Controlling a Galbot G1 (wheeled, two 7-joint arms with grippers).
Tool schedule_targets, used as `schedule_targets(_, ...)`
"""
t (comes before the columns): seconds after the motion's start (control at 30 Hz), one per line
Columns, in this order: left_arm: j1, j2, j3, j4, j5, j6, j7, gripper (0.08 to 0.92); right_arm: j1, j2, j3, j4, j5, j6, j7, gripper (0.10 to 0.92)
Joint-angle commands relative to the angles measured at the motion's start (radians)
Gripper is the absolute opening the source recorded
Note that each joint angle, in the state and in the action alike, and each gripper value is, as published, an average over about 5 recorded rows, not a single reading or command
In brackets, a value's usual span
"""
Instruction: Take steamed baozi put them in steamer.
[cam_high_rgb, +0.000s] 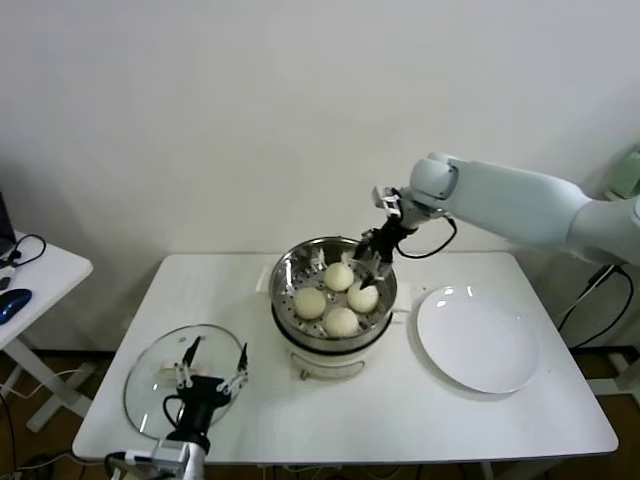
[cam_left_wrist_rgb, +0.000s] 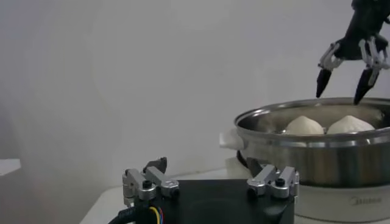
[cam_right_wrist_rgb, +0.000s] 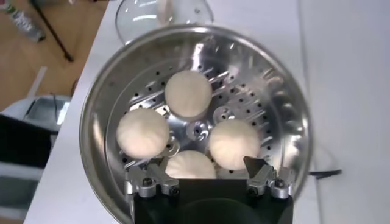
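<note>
Your table carries the steamer near its back edge at the middle, with an empty white plate toward the right edge and a glass lid at the front-left corner. All four steamed baozi sit inside the steamer. Your right gripper hovers just above them, fingers released. Your left gripper waits over the lid, fingers spread, holding nothing.

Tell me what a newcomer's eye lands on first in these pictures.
First, the shiny steamer at the middle of the white table, with four steamed baozi sitting inside on its perforated floor. Next, the right end effector hanging open just above the basket's far rim, holding nothing. The bare white plate lies beside the steamer on the robot's right.
</note>
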Motion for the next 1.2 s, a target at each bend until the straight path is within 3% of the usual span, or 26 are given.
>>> schedule_targets(0.03, -0.025, -0.002, -0.014, 0.007, -0.009, 0.005, -0.004, 0.823, -0.071, -0.186, 0.260, 0.130, 0.035, -0.026, 0.188, 0.823)
schedule_targets(0.37, -0.033, 0.001, -0.026, 0.003, -0.012, -0.011, 0.004, 0.823, -0.265, -0.371, 0.516, 0.316, -0.088, -0.041, 0.387, 0.823)
schedule_targets(0.8, -0.037, 0.006, -0.043, 0.013, 0.003, -0.060, 0.011, 0.823, -1.046, -0.486, 1.293, 0.523, -0.294, 0.078, 0.676, 0.823)
schedule_targets(1.0, -0.025, 0.008, -0.076, 0.023, -0.020, -0.084, 0.037, 0.823, -1.412, -0.409, 1.666, 0.611, -0.374, 0.120, 0.716, 0.823)
schedule_targets(1.2, -0.025, 0.009, -0.090, 0.018, -0.027, -0.089, 0.062, 0.823, -1.720, -0.233, 1.959, 0.682, -0.456, 0.172, 0.738, 0.823)
